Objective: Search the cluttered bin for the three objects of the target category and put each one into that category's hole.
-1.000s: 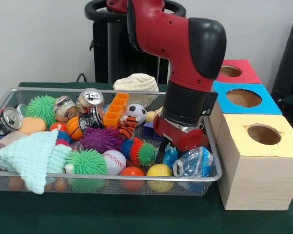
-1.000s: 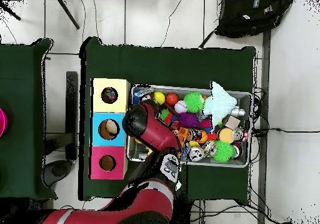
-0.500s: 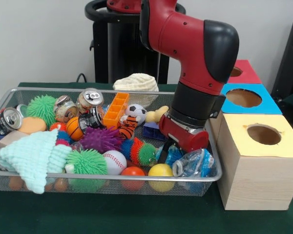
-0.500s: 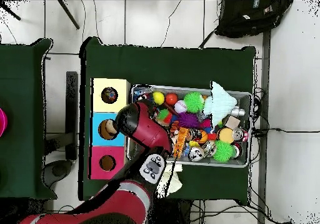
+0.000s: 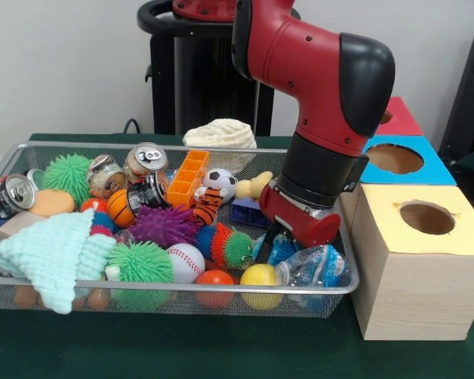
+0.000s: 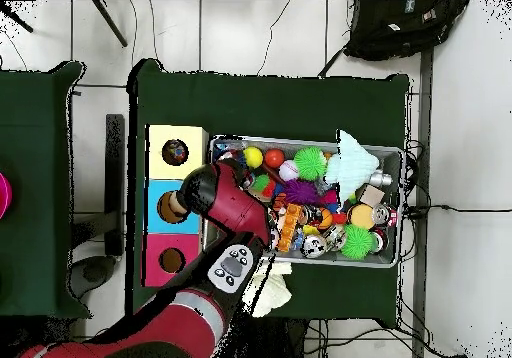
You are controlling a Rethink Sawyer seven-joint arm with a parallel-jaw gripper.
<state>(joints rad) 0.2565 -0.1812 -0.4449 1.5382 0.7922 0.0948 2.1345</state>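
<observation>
At left of the silver wire-mesh bin point(image 5: 182, 296) I see a mint knitted cloth point(image 5: 51, 251); mid-bin, a white baseball point(image 5: 185, 261). My tool point(image 5: 278, 239) sits low over a crumpled clear plastic bottle point(image 5: 310, 266) at the right end; tool state: cannot tell. Right: yellow-topped wooden box point(image 5: 419, 268).

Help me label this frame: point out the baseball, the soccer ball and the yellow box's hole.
baseball point(image 5: 185, 261), front view, on its white face beside the seam.
soccer ball point(image 5: 219, 181), front view, on its upper white panel.
yellow box's hole point(image 5: 426, 217), front view, on the dark opening in the top.
</observation>
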